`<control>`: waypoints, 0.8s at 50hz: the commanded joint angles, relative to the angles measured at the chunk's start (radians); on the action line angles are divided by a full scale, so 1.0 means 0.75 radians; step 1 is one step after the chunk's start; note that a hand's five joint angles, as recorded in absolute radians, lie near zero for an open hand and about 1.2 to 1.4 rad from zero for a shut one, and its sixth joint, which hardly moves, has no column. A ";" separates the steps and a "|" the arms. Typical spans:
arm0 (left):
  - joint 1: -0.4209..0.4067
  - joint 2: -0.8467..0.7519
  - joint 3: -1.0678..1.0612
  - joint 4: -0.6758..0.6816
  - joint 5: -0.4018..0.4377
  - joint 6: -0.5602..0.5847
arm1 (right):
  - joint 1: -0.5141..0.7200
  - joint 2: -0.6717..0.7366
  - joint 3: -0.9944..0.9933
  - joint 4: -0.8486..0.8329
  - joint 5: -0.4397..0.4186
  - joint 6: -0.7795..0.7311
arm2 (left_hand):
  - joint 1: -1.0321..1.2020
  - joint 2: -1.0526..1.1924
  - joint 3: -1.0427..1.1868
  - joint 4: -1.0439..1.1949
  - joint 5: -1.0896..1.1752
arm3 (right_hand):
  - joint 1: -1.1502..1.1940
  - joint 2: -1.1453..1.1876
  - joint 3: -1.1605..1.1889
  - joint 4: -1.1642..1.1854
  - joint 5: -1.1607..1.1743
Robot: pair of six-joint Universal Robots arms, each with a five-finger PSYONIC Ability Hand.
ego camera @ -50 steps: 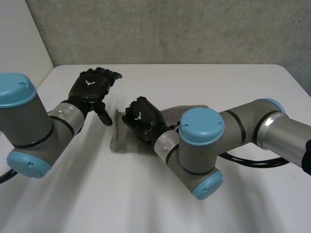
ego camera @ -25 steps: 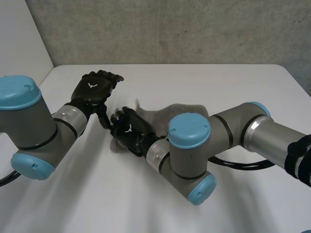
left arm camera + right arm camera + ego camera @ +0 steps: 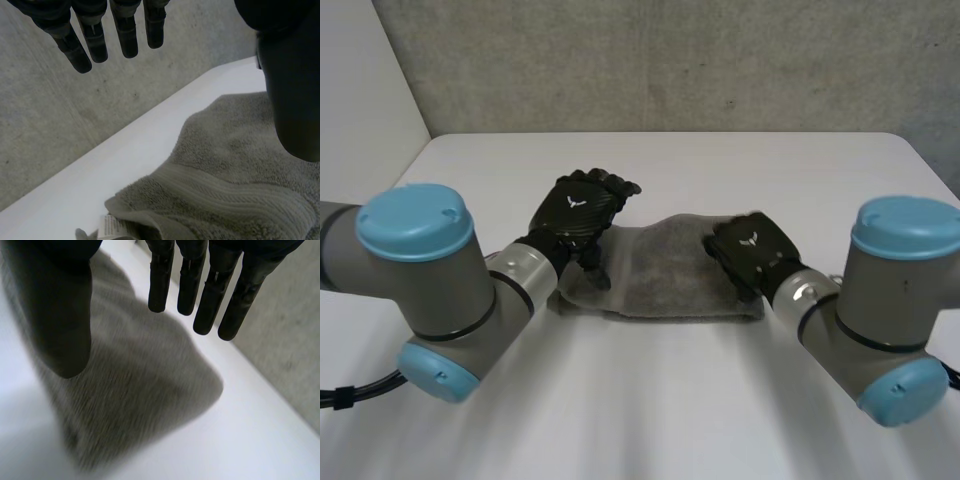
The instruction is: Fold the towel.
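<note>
A grey towel (image 3: pixel 660 278) lies on the white table (image 3: pixel 650 400) as a folded strip running left to right. My left hand (image 3: pixel 582 205) hovers over the towel's left end, fingers straight and spread, holding nothing. In the left wrist view this left hand (image 3: pixel 90 40) is open above the towel (image 3: pixel 235 165), whose ribbed hem and white label (image 3: pixel 107 226) sit below the fingertips. My right hand (image 3: pixel 750 248) is above the towel's right end. The right wrist view has the right hand (image 3: pixel 162 275) open over the towel (image 3: pixel 135 390), fingers straight and apart from the thumb.
A grey concrete wall (image 3: pixel 670 60) stands just behind the table's far edge. Both forearms reach in from the near corners, with bare table between them in front of the towel.
My right hand let go at the towel's left end, opened and swung across to its right end. My left hand moved right, over the left end. The towel now lies flatter.
</note>
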 commanded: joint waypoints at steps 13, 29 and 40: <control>0.017 -0.228 0.091 -0.007 -0.118 0.061 | -0.067 0.126 0.063 -0.119 0.008 -0.003 | -0.068 -0.055 -0.031 -0.062 -0.207 | 0.443 0.442 0.440 0.439 0.429; -0.001 -0.150 -0.003 -0.017 -0.155 0.163 | -0.104 0.077 0.086 -0.037 0.049 -0.064 | -0.040 -0.027 -0.003 -0.035 -0.179 | 1.167 1.166 1.163 1.163 1.153; 0.009 0.024 -0.093 -0.017 -0.176 0.153 | -0.311 -0.136 0.086 0.190 0.057 -0.449 | -0.072 -0.058 -0.034 -0.066 -0.211 | 1.167 1.166 1.163 1.163 1.153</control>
